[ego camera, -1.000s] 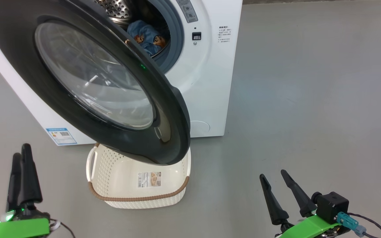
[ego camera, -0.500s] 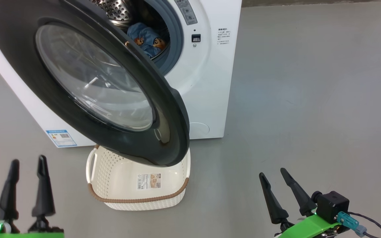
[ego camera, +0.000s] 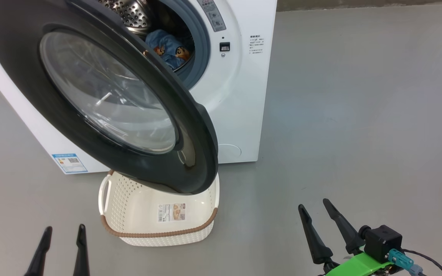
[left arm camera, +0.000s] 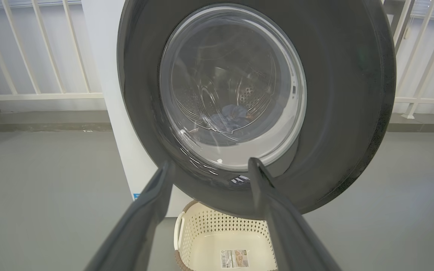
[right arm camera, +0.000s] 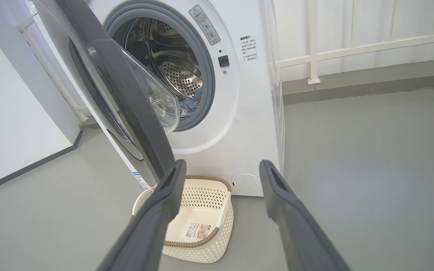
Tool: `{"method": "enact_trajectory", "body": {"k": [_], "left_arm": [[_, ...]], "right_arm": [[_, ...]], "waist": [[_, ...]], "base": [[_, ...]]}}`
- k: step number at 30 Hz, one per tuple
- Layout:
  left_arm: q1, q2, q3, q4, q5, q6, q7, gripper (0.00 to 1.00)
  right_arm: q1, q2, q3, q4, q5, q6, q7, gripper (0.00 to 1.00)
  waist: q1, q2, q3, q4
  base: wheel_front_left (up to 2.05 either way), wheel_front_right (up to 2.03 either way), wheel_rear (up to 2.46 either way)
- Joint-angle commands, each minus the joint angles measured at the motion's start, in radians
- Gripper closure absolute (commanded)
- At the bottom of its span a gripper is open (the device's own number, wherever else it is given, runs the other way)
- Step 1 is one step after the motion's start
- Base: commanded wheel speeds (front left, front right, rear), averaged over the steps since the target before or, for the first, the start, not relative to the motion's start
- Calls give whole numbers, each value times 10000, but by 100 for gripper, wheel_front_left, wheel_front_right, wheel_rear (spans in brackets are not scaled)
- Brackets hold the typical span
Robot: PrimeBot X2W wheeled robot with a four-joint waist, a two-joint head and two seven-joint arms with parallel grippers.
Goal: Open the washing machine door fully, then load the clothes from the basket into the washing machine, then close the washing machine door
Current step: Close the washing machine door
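Right now the big white washing machine point(ego camera: 240, 96) stands on the smooth grey floor point(ego camera: 359, 115). Its large round door point(ego camera: 190, 126), with a wide shiny black rim and a clear glass middle, is swung out towards the robot, partway open. Past the door's edge, the light blue clothes point(ego camera: 167, 44) with little orange cartoon pictures lie inside the shiny steel drum point(ego camera: 129, 11) full of small holes.

The small cream-white plastic basket point(ego camera: 136, 214) with the brown rim sits on the floor just in front of the washing machine. The low edge of the door hangs over its back part. A paper label point(ego camera: 171, 212) is stuck on the basket's bare bottom.

The left claw point(ego camera: 64, 228) is at the lower left of the head view. Its two dark fingers are spread apart with nothing between them, and it points at the door without touching it. The right claw point(ego camera: 313, 203) is at the lower right, off to the side of the basket. Its fingers are wide apart too, and they hold nothing.
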Motion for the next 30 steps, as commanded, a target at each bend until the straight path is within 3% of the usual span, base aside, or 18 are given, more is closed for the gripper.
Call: {"method": "enact_trajectory", "body": {"k": [1,30], "left_arm": [[-180,58,363,-154,171,-26,-79,0],[-295,-221,572,400,674,16,-80,0]], "right_arm": [[-131,20,229,-266,-112,62,-120,0],[-78,20,48,-253,-222,62,-120,0]], "waist": [[0,0,0,1],[0,0,39,-139]], "base": [[0,0,0],[0,0,0]]}}
